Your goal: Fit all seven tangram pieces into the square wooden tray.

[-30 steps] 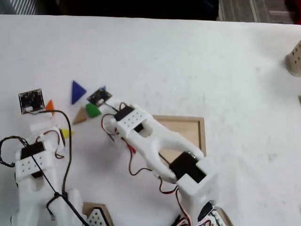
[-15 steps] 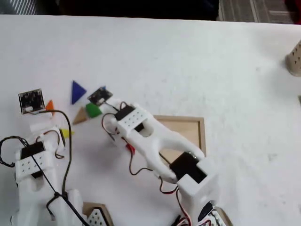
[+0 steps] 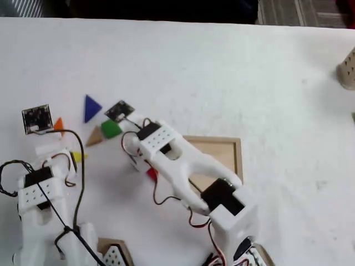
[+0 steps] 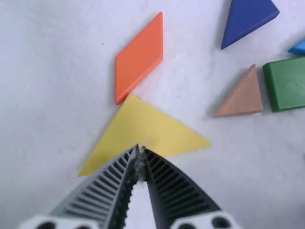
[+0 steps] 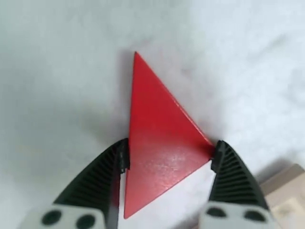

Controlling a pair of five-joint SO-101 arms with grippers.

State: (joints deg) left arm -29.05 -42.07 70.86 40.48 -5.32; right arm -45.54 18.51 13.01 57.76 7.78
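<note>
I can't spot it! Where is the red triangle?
In the right wrist view, the red triangle lies flat on the table, pinched by the right end effector, close to a corner of the wooden tray.

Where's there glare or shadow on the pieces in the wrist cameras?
Right wrist view: soft sheen on the red triangle, diffuse shadow on the table beside it. Left wrist view: orange parallelogram evenly lit, no glare.
</note>
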